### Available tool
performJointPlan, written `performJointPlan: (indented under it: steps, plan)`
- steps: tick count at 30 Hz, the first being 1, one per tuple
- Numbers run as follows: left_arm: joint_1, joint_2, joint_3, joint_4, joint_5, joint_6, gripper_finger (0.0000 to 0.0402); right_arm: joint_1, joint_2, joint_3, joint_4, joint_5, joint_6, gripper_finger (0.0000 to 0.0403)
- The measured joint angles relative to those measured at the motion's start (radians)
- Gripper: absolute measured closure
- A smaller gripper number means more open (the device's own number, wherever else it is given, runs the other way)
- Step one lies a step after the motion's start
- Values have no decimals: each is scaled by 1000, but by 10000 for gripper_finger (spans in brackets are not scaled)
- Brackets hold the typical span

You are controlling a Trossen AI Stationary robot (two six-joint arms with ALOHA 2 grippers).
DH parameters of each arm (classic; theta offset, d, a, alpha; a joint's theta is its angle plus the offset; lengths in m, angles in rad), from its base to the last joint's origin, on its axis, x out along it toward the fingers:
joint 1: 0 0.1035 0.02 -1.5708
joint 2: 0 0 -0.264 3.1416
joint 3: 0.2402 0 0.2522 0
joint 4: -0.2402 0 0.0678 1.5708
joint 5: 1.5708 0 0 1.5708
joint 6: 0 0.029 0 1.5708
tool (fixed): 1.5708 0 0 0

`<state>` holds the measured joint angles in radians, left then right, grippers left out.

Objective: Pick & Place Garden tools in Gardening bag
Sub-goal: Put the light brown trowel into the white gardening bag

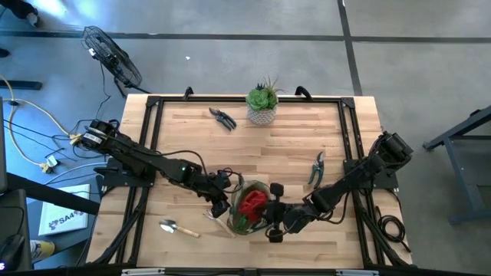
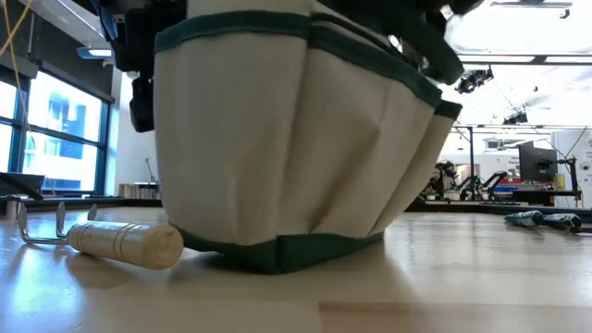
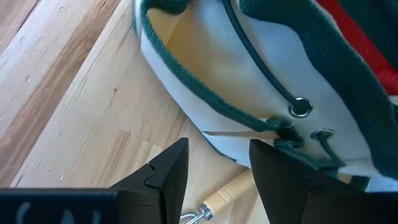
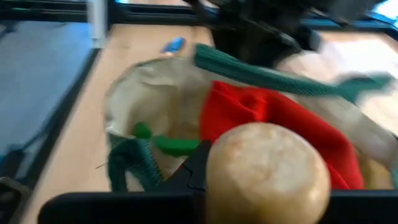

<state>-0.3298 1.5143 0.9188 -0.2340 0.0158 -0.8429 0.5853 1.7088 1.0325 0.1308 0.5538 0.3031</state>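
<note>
The tan gardening bag [image 1: 247, 205] with dark green trim stands at the table's near middle, a red item [image 1: 252, 203] inside it. In the right wrist view a green item [image 4: 163, 144] lies beside the red item [image 4: 273, 121]. A round wooden handle end [image 4: 267, 173] fills that view close up, and shows at the bag's right rim [image 1: 275, 188]. My left gripper [image 3: 217, 165] stands open at the bag's left wall [image 3: 236, 74], near its drawcord eyelets, nothing between its fingers. My right gripper [image 1: 274, 226] is at the bag's right side; the handle hides its tips.
A wooden-handled metal tool [image 1: 175, 228] lies on the table left of the bag [image 2: 125, 242]. Dark pruning shears [image 1: 222, 118] and a succulent in a white pot [image 1: 262, 103] are at the far edge. A green-handled pruner [image 1: 317, 167] lies to the right.
</note>
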Motion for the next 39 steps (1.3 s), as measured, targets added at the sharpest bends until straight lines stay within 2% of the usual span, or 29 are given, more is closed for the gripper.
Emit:
performJointPlan:
  steps: [4,6,8,13,17,33,39]
  plan:
    - [0,0,0,0,0,0,236,-23,0,0,-15,-113,-4,374]
    - [0,0,0,0,0,0,236,-41,0,1,-49,-136,30,374]
    - [0,0,0,0,0,0,236,-54,-1,1,-65,-135,40,367]
    - [0,0,0,0,15,0,236,-61,0,0,-24,-141,9,305]
    - [0,0,0,0,21,0,236,-52,0,0,7,-140,-7,276]
    - [0,0,0,-2,20,0,236,-42,-89,0,24,-134,-69,198]
    - [0,0,0,-2,19,0,236,-44,-88,0,-5,-134,-68,188]
